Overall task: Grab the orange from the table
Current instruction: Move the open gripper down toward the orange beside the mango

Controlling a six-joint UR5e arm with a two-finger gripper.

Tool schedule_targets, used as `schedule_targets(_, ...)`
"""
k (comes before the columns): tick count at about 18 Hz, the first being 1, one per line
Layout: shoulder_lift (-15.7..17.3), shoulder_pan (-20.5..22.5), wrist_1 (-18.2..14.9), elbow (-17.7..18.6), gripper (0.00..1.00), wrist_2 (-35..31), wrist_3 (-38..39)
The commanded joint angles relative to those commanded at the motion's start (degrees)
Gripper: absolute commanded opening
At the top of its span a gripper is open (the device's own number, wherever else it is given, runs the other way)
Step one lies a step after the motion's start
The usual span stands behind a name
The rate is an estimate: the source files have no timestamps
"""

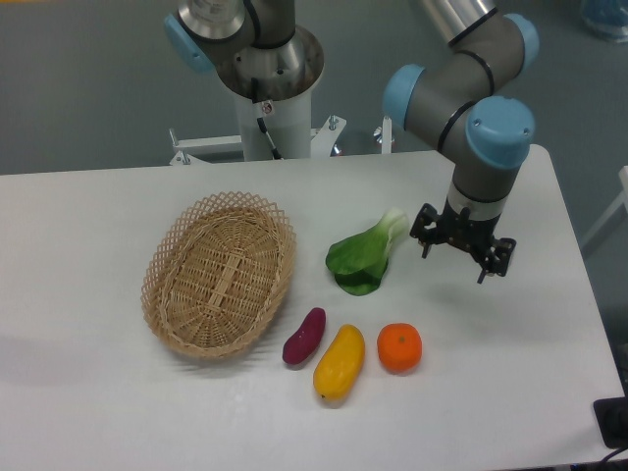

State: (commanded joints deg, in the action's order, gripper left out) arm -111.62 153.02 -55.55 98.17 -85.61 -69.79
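The table [118, 422] is cut off by the left, right and bottom picture edges, so its near corners are out of view. The arm [461, 69] leaves the frame at the top edge. A dark object [612, 422] at the bottom right corner is cropped and cannot be identified. A blue object [604, 15] at the top right corner is cropped as well. The gripper [453, 263] is small and dark; finger spacing cannot be read reliably. The orange's [399, 347] underside is hidden.
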Motion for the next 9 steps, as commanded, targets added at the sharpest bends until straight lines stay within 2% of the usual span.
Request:
schedule_targets(2,-0.88,-1.14,0.44,-0.09,1.00,-0.09,2.98)
schedule_targets(4,-2.89,-2.72,4.72,-0.09,1.00,-0.09,5.71)
schedule_targets(9,-5.27,-4.66,5.36,-0.53,1.00,-0.35,9.40)
